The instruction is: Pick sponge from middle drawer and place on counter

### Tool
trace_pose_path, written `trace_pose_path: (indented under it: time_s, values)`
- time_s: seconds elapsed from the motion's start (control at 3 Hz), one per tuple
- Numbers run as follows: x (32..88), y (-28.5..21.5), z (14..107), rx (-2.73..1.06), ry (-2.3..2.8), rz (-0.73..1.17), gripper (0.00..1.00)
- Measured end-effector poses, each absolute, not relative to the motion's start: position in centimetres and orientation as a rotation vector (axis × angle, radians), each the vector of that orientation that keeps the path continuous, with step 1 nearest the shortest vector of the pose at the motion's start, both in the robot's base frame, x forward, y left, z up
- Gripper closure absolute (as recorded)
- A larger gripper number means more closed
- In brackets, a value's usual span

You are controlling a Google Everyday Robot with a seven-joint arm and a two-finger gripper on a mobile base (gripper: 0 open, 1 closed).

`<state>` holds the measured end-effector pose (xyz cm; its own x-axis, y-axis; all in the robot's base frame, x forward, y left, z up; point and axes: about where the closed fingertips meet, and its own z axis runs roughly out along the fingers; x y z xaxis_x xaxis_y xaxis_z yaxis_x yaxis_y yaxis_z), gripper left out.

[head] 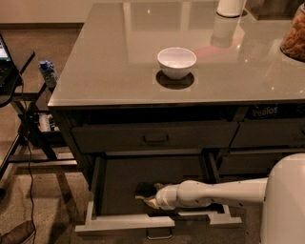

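Note:
The middle drawer (124,223) is pulled open under the counter (114,57), showing a dark interior and a pale rim. My white arm reaches in from the right, and the gripper (146,192) sits low inside the drawer near its front. A small dark thing at the gripper's tip looks like the sponge (141,197); most of it is hidden in the dark. I cannot tell whether it is held or only touched.
A white bowl (176,62) stands mid-counter. A white container (231,7) and a snack jar (295,38) are at the back right. The dark upper drawer (152,137) is closed. A black side table (14,71) and a small bottle (47,74) are at the left.

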<state>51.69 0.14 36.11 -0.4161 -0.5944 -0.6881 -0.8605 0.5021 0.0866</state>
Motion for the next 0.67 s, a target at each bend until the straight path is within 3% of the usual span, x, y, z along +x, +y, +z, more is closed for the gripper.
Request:
trace_pose_path:
  time_s: [0.67]
  values:
    - [52.4,2.1,41.3,-1.187,2.089,0.516,1.0]
